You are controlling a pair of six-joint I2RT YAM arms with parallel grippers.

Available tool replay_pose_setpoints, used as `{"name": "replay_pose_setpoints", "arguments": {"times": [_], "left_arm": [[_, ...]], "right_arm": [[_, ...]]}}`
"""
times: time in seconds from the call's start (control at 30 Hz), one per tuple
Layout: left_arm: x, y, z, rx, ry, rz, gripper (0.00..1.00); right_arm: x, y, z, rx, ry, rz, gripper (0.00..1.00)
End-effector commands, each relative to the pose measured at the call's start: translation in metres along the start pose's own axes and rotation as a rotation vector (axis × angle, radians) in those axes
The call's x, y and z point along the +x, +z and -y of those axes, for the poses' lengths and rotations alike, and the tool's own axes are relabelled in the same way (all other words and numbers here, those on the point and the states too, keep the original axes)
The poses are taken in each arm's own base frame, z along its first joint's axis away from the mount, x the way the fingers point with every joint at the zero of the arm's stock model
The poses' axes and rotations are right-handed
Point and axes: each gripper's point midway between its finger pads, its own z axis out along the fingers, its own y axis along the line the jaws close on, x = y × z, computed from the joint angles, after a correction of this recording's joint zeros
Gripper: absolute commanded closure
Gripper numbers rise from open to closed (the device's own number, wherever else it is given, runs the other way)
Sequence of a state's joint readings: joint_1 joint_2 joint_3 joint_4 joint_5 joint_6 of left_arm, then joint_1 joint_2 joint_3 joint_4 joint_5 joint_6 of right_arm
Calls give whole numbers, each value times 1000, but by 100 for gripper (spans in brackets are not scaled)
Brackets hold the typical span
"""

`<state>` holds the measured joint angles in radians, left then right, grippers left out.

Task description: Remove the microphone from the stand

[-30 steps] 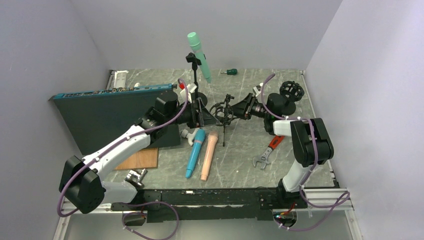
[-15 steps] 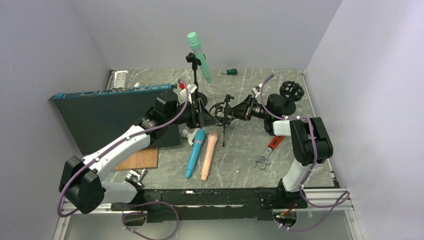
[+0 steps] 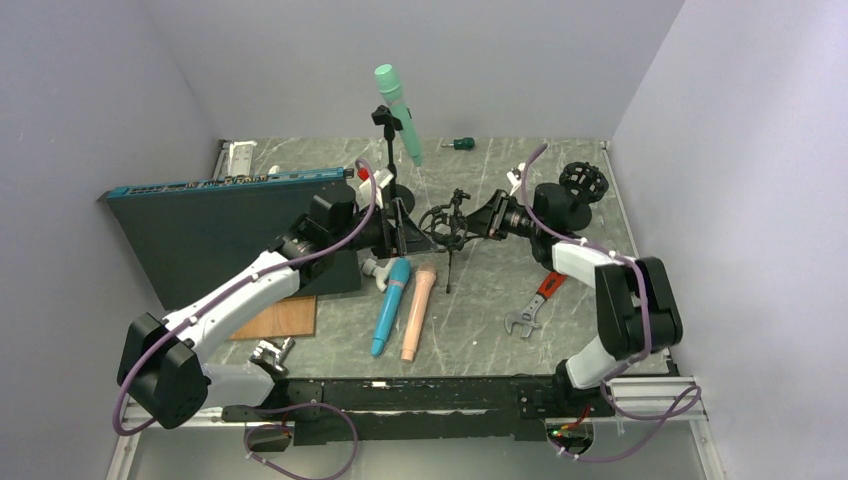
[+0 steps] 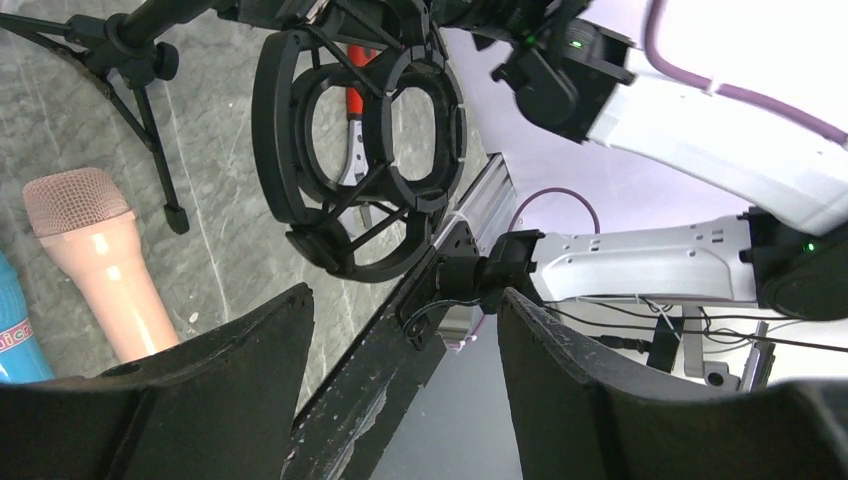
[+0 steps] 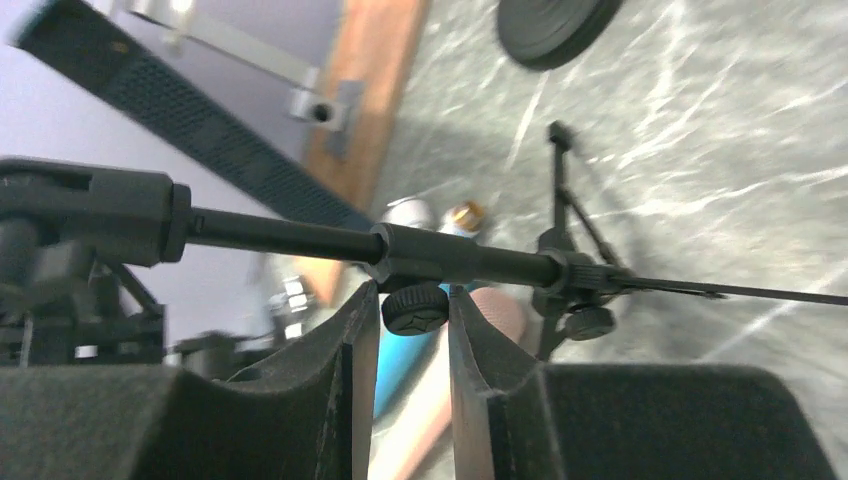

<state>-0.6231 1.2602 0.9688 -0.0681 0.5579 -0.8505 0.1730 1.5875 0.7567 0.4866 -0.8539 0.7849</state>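
A robotics lab test cell: plain lilac partition walls (image 3: 100,80) box in a marble-patterned table (image 3: 480,300), with a black mounting rail (image 3: 420,392) and loose cables (image 3: 640,415) at 6 o'clock.

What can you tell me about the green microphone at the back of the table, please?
The green microphone is mint-coloured and plastic-looking, with a rounded head on top and a body narrowing downward. It is tilted, head up and leaning left, held in a black clip on a thin black stand near the back edge of the table. Only the clip appears to touch it.
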Motion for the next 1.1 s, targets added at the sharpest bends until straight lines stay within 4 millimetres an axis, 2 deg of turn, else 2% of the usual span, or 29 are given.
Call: {"name": "replay_pose_setpoints", "arguments": {"times": [0.0,0.1,0.13,0.27,0.53,0.67,0.77,0.8,0.9,1.0,1.07], "left_arm": [[-7,-9,13,28,57,45,29],[-9,-9,14,28,58,52,29],[-9,-10,15,31,59,53,29],[-10,-12,15,24,65,58,29],[-8,-12,13,20,59,61,29],[-7,-13,12,17,62,62,29],[-6,-14,13,21,63,58,29],[-6,-14,13,22,66,56,29],[-6,-17,14,15,79,60,29],[-7,-21,12,-2,94,68,28],[-6,-23,10,-15,105,72,28]], "right_arm": [[-15,-8,26,397,-430,107,100],[-7,-11,26,567,-609,151,100],[-9,-14,27,599,-638,191,100],[-8,-26,23,662,-755,282,100],[-1,-39,8,790,-1003,353,100],[-1,-44,3,844,-1035,386,100],[6,-39,-6,770,-974,383,100],[10,-37,-6,751,-954,365,96],[21,-40,-6,719,-864,339,59],[30,-51,-12,669,-768,342,40],[32,-60,-20,627,-703,348,34]]}}
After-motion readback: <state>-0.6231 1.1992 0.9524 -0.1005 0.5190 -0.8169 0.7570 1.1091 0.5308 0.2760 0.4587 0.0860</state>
